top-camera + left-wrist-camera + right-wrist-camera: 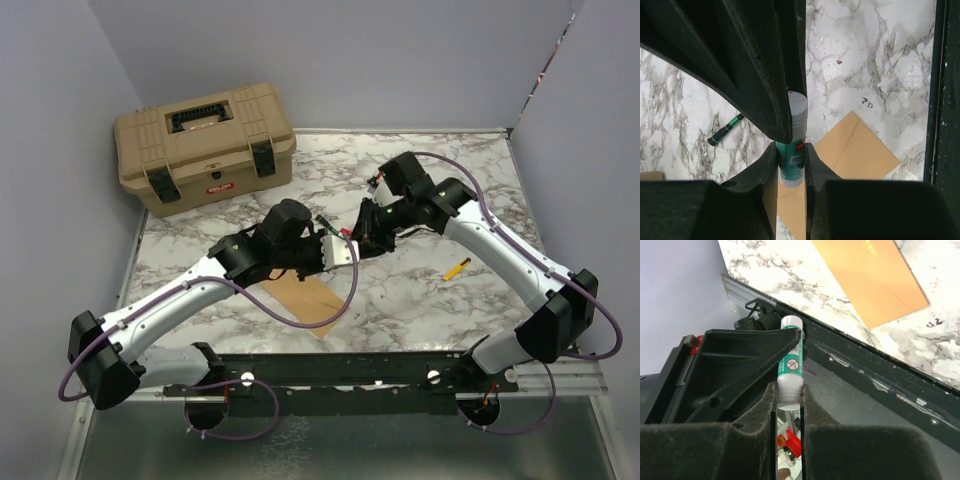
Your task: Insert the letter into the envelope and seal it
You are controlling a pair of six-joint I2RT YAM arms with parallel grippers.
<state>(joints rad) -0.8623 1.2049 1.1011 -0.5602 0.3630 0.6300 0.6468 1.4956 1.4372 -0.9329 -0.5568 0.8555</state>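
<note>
Left end effector (pixel 790 156) and right end effector (pixel 788 393), both in tight grip on one glue stick (pixel 790 366)

Kraft-brown envelope (pixel 305 300) flat on marble tabletop (pixel 420 290), near front edge.

A white table (pixel 420 300) veined with grey marble carries a tan toolbox (pixel 205 145) at its far left corner. The brown envelope (pixel 308 302) lies flat close to the near edge, and a small yellow marker (pixel 456 268) lies to the right, well apart from it.
</note>
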